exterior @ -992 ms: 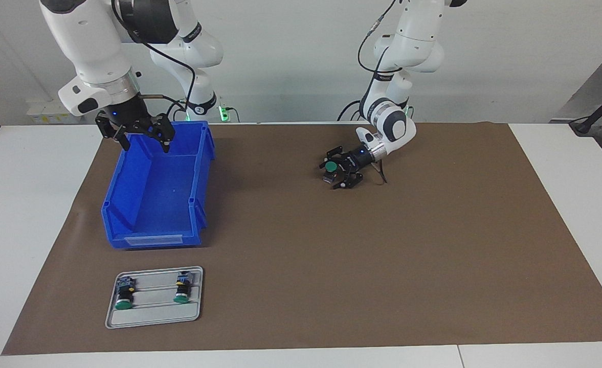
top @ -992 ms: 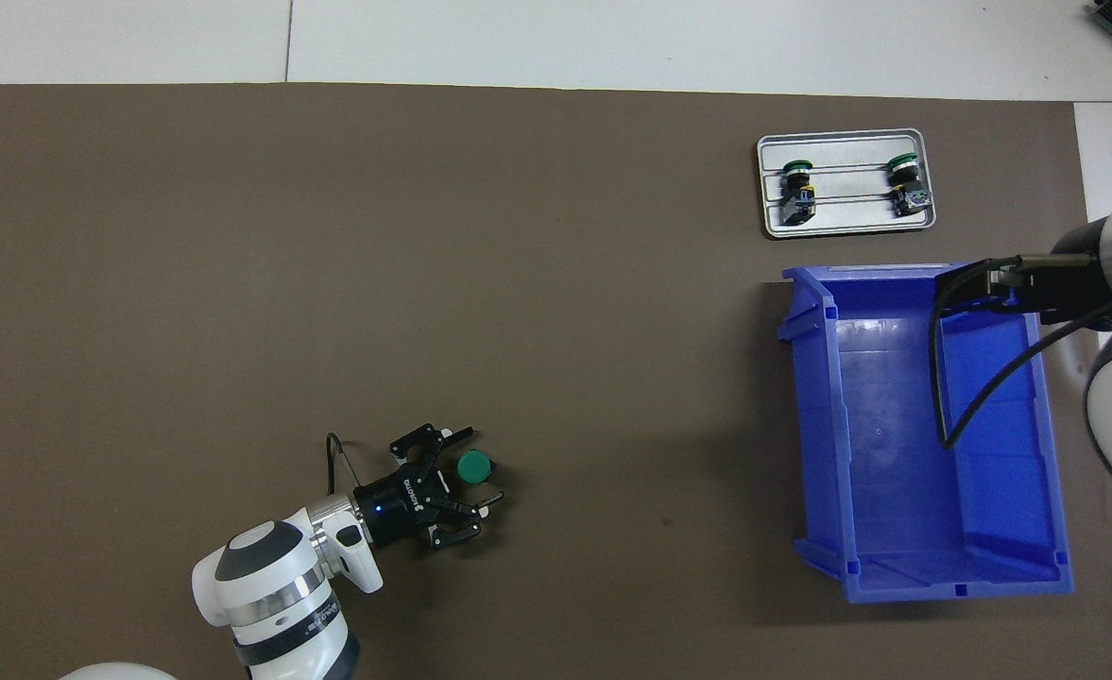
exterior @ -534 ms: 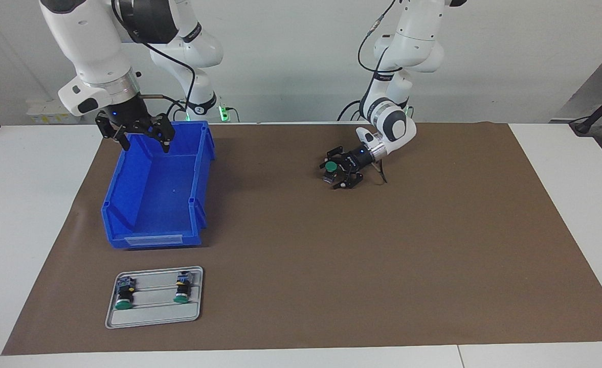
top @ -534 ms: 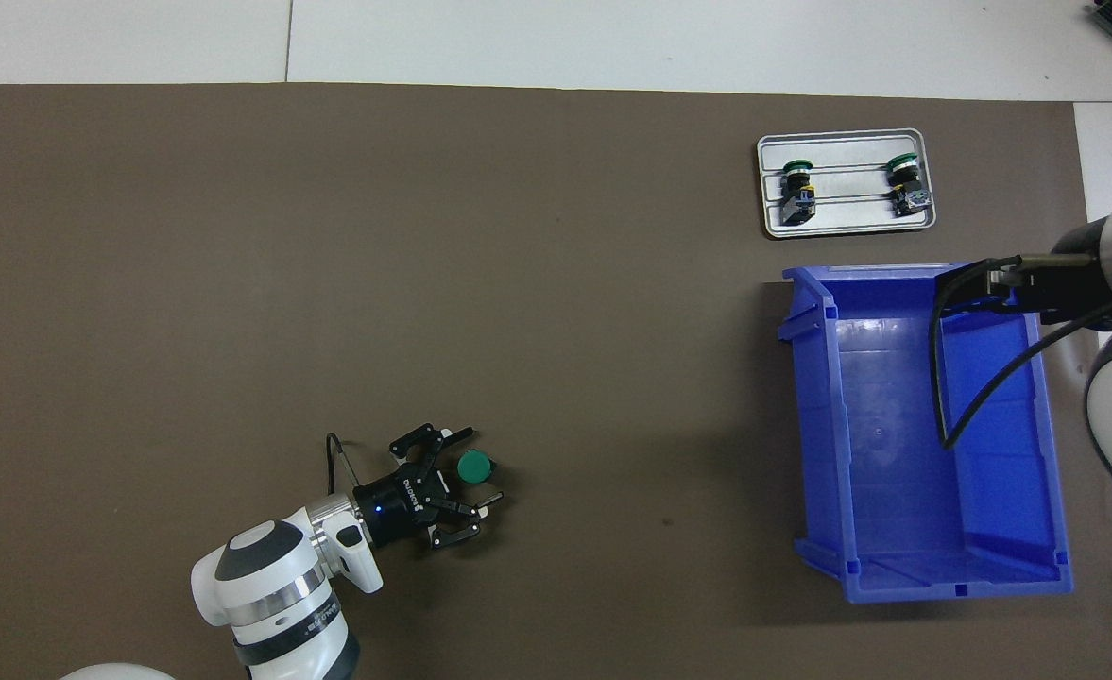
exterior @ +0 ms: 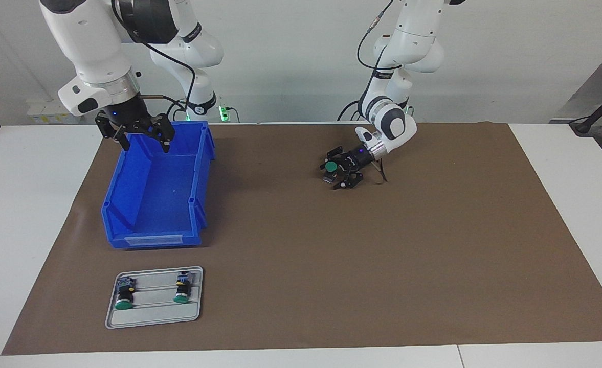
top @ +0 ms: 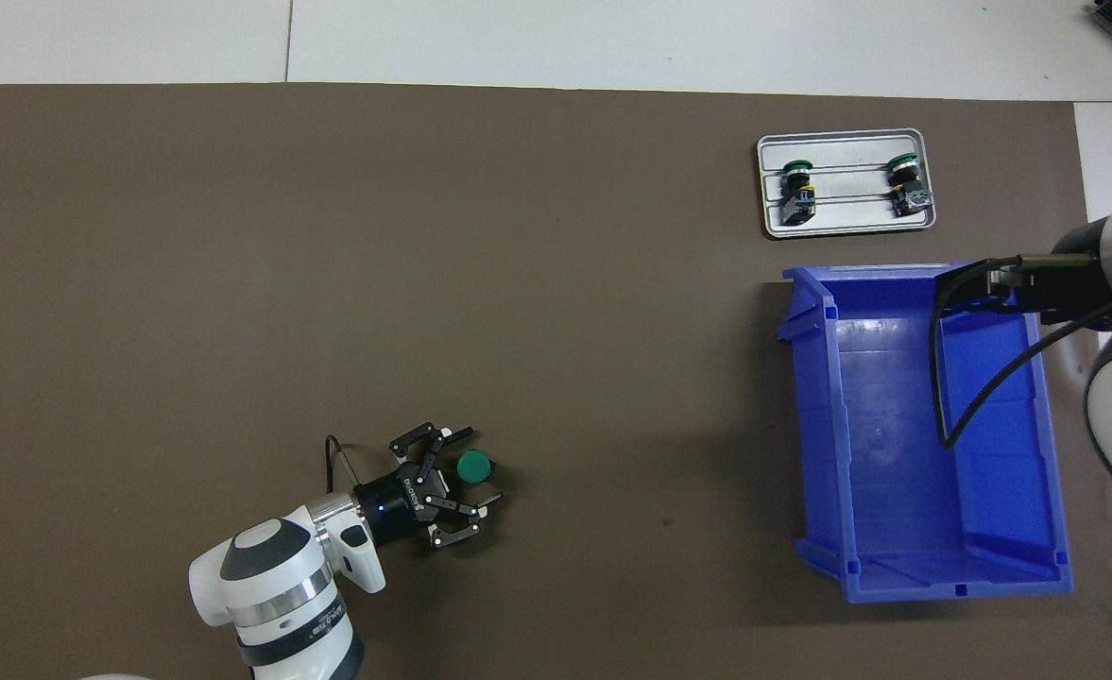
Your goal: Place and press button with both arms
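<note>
We note the green-capped push-button with a black cylindrical body (exterior: 330,169) standing cap-up on the brown paper mat (exterior: 382,266), in the part of the table nearest the robots and toward the left arm's end. The left gripper (exterior: 337,173), a black two-finger unit on a white jointed arm, lies low and nearly level over the mat, its fingers spread wide on either side of the button; in the overhead view the green cap (top: 472,467) sits between the two fingertips with a gap showing at each, so we record the jaws as released and not clamped on it. The right gripper (exterior: 145,140) hangs over the end of the blue plastic storage bin (exterior: 152,204) farthest from the robots, fingers spread apart and holding nothing; that arm waits. The bin sits on the mat toward the right arm's end. Farther from the robots than the bin lies a flat grey metal tray (exterior: 153,319), and on it rest two more green-capped buttons (exterior: 123,295) (exterior: 181,289), lying on their sides, well apart from each other, caps pointing away from the robots.
</note>
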